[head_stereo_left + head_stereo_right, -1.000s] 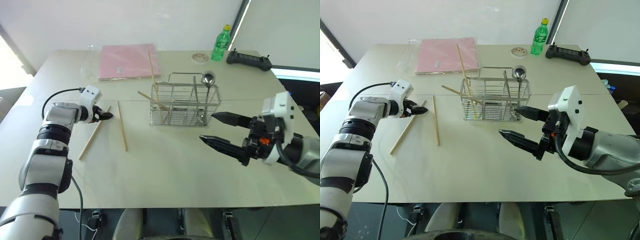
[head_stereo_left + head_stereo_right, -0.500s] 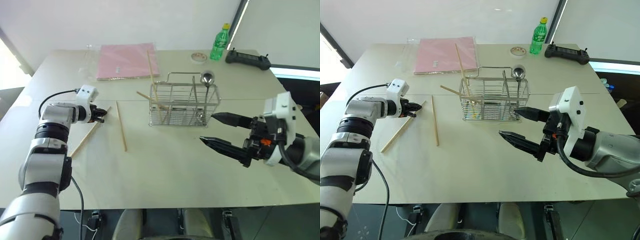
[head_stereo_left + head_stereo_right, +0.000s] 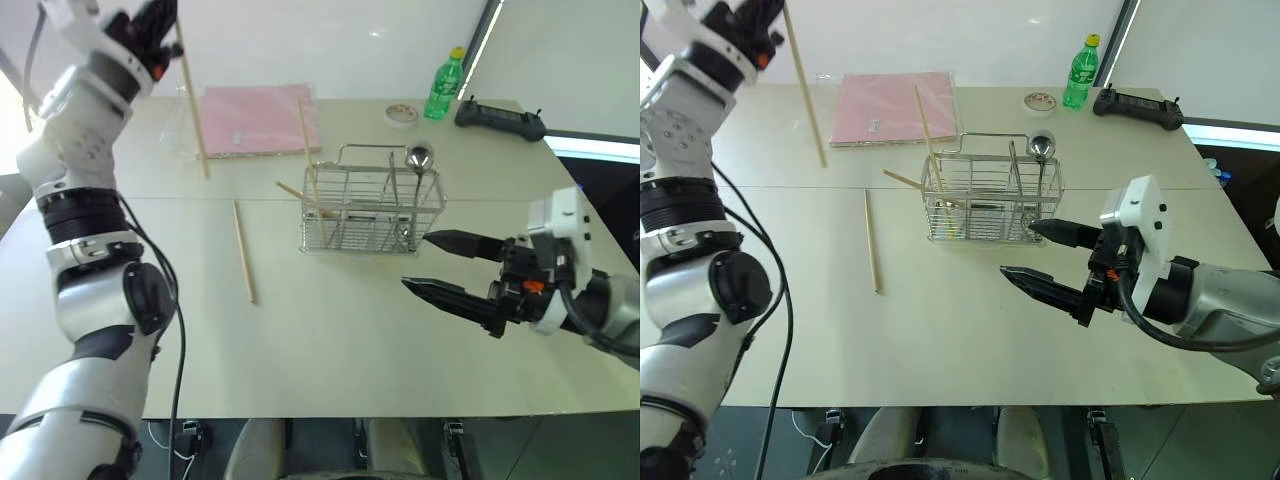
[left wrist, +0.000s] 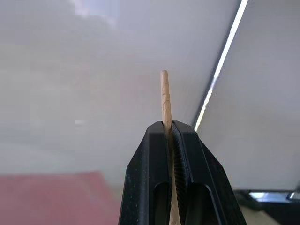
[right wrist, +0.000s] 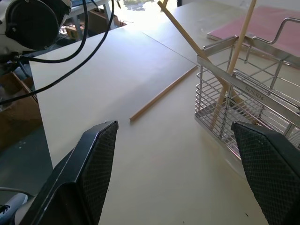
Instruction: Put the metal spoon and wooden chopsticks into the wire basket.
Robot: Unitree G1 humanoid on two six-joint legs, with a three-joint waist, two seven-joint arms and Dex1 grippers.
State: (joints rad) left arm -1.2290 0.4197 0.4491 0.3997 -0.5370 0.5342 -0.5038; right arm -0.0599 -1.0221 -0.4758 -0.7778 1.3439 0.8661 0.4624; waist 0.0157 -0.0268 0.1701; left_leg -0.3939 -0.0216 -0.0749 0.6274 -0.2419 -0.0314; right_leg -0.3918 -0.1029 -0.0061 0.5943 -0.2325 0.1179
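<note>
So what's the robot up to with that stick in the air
It is loading cutlery into the wire basket. The left gripper is shut on one wooden chopstick and holds it high above the table's far left side, hanging nearly upright. Two chopsticks and the metal spoon already stand in the basket. One more chopstick lies flat on the table left of the basket. The right gripper hovers open just right of the basket, holding nothing.
</note>
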